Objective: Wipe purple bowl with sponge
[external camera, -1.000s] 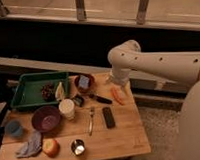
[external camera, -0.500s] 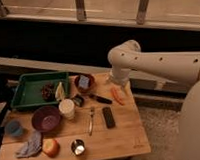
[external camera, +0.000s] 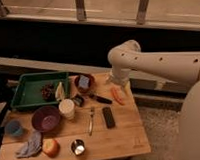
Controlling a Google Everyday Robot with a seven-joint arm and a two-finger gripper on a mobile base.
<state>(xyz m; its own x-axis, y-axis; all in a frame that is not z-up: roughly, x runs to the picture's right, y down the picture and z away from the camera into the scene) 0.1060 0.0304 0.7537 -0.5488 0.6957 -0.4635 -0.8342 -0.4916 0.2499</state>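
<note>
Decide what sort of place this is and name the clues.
Probably a robot test area staged as a kitchen: wooden table with purple bowl and green tray; the end effector hangs over its far right edge.

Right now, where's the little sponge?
In the camera view, the sponge sits in the orange-red bowl, just right of the green tray; the gripper hangs farther right, near the carrot.

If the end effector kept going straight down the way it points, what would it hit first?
Most likely the orange carrot-like item on the wooden table; the end effector hangs pointing down well above it. Depth is unclear, so it might instead land on bare tabletop beside it.
</note>
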